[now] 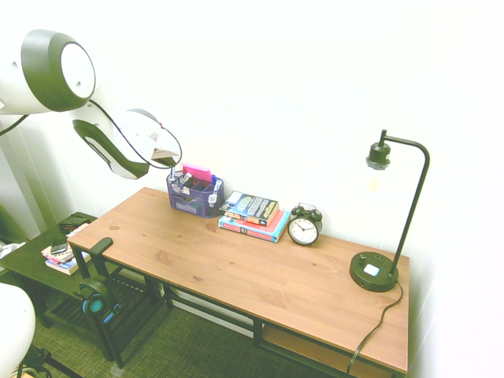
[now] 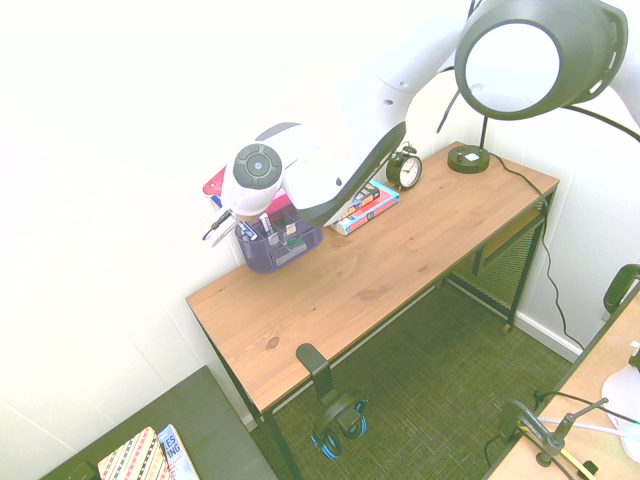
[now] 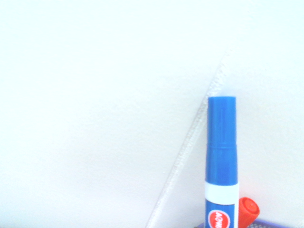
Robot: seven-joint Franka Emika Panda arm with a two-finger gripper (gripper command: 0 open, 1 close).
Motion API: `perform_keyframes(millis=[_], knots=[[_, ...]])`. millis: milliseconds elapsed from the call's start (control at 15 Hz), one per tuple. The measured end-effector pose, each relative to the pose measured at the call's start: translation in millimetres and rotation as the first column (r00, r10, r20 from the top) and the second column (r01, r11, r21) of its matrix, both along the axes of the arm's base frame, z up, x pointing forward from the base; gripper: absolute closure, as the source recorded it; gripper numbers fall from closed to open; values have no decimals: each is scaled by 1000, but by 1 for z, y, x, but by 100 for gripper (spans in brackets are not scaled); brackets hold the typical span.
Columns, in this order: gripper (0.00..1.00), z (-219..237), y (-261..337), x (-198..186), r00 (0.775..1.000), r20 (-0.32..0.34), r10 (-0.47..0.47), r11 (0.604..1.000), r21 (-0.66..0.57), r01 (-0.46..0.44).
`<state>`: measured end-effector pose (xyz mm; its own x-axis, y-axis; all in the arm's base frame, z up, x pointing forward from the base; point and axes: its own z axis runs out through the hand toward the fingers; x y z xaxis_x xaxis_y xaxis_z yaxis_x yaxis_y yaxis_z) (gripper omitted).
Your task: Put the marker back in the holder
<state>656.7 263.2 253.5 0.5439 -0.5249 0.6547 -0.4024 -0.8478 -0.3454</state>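
The purple mesh holder (image 1: 197, 201) stands at the desk's back left corner, with pens and a pink block (image 1: 197, 172) at its top. My gripper (image 1: 168, 161) hangs just above the holder's left end, shut on the marker (image 1: 172, 171). Its lower tip reaches the holder's rim. In the wrist view the marker (image 3: 221, 156) shows its blue cap and white barrel against the wall, with a red-capped pen (image 3: 247, 211) beside it. From the other side the arm covers much of the holder (image 2: 285, 250) and the gripper (image 2: 228, 222).
A stack of books (image 1: 253, 214), an alarm clock (image 1: 304, 227) and a black desk lamp (image 1: 376, 272) line the back of the wooden desk (image 1: 236, 268). Headphones (image 1: 94, 295) hang at its front left corner. The wall is right behind the holder.
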Motion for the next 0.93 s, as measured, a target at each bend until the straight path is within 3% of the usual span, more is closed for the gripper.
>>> perform_keyframes(millis=[667, 933], knots=[[0, 0, -11, 5, 1000, -10, -13, 1000, 9, 13], [0, 18, -5, 2, 1000, 14, 19, 999, 37, -19]])
